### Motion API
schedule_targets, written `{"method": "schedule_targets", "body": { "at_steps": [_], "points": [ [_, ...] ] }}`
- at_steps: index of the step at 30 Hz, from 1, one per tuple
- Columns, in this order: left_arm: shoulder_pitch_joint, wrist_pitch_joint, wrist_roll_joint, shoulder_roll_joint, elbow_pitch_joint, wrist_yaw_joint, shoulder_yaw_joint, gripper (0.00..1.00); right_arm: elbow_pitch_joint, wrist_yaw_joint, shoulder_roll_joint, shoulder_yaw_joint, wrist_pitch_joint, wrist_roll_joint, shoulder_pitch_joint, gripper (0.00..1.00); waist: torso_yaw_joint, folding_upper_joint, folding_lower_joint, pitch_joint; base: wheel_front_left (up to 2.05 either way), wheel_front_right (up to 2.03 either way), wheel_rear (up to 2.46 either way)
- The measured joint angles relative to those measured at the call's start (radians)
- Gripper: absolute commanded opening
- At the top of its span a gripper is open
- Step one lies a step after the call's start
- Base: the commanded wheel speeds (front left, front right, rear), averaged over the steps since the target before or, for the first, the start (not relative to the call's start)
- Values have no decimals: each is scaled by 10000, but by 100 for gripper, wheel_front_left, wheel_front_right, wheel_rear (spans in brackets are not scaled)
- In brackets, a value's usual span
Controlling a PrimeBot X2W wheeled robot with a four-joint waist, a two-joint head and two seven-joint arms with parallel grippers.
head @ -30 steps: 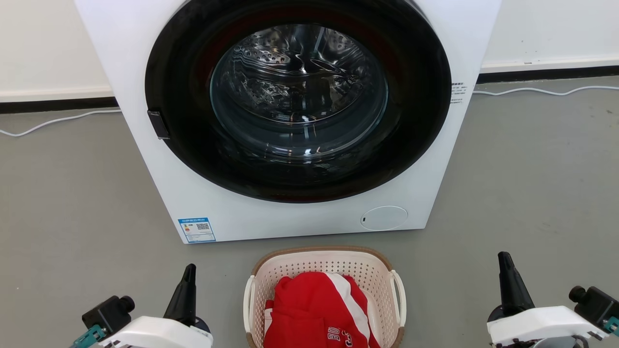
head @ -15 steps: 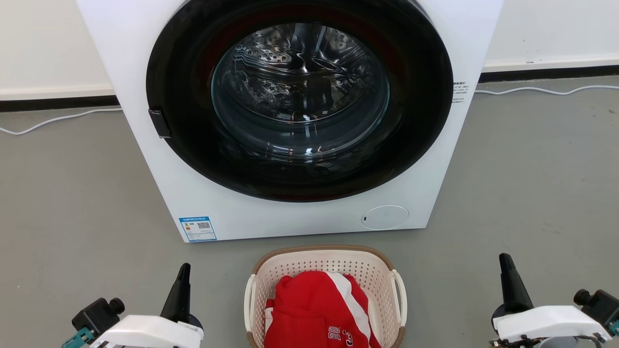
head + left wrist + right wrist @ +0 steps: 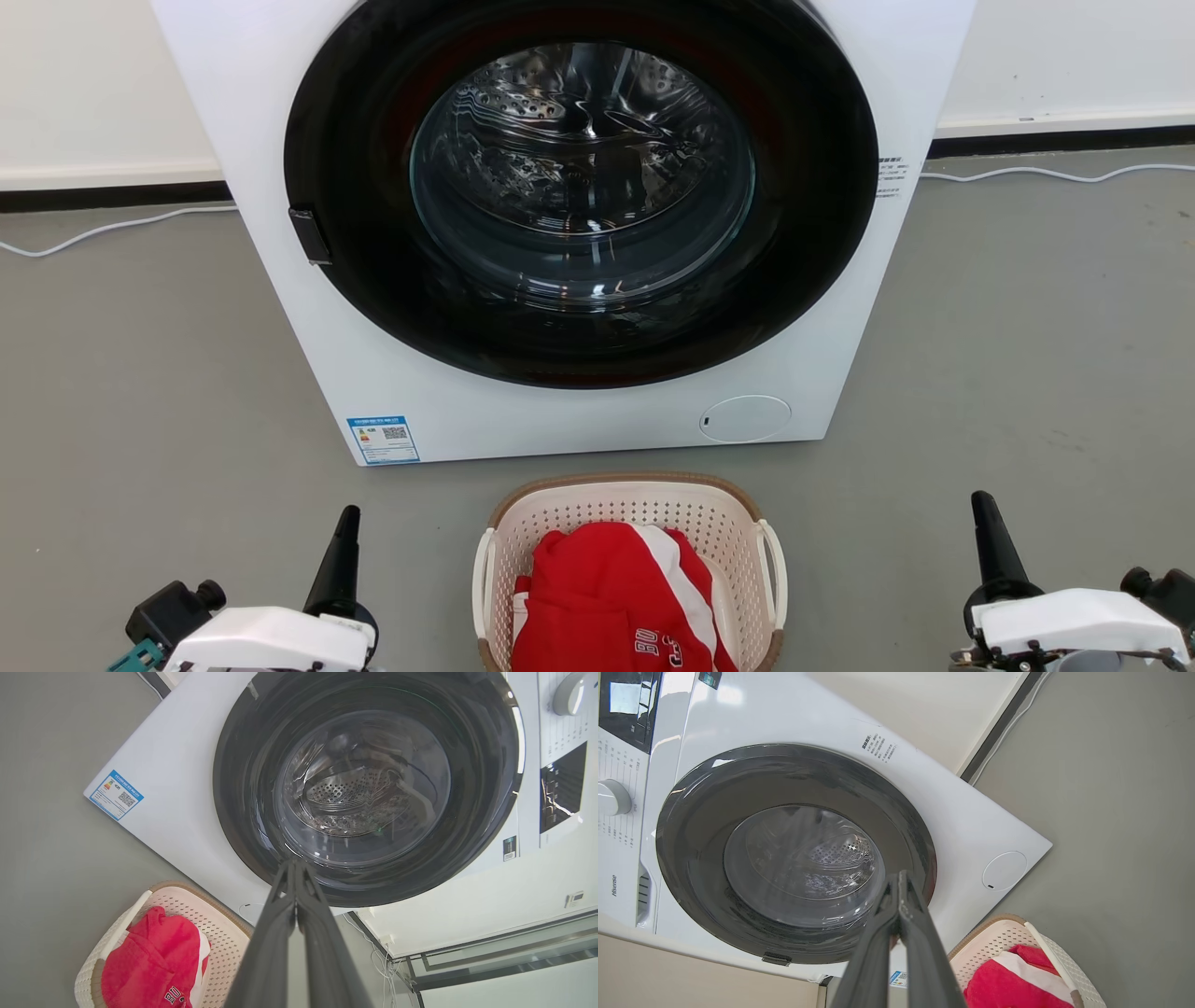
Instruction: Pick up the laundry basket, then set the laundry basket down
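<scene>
Laundry basket point(image 3: 616, 485) stands upright on the grey floor point(image 3: 140, 392), just in front of the white washer point(image 3: 831, 355). A narrow strip of floor lies between them, and the basket is well away from the floor's far edge at the wall. It lines up with the middle of the washer's round dark door point(image 3: 579, 359), whose glass shows the steel drum. A red garment point(image 3: 597, 597) with a white stripe and white lettering is heaped inside, about up to the rim. Nothing touches the white handles on either side.

The left pincer point(image 3: 347, 523) hangs beside the basket's left side, apart from it, pointing toward the washer. In the left wrist view its fingers point(image 3: 273, 942) meet at the tips, so it is narrow and holds nothing. The right pincer point(image 3: 982, 509) is on the other side, farther from the basket. Its fingers point(image 3: 924, 956) are likewise pressed tip to tip and empty. A white cable point(image 3: 1027, 174) runs along the floor's far edge.
</scene>
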Motion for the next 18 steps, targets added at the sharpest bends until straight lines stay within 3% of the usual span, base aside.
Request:
{"method": "schedule_targets", "body": {
  "at_steps": [18],
  "points": [
    [-15, 569, -1894, 2, -79, 0, 226, 0, -46, 0, 31, -100, 529, 2000, -18, 0, 41, 0, -1, 37, 0, 0, 0]
  ]
}}
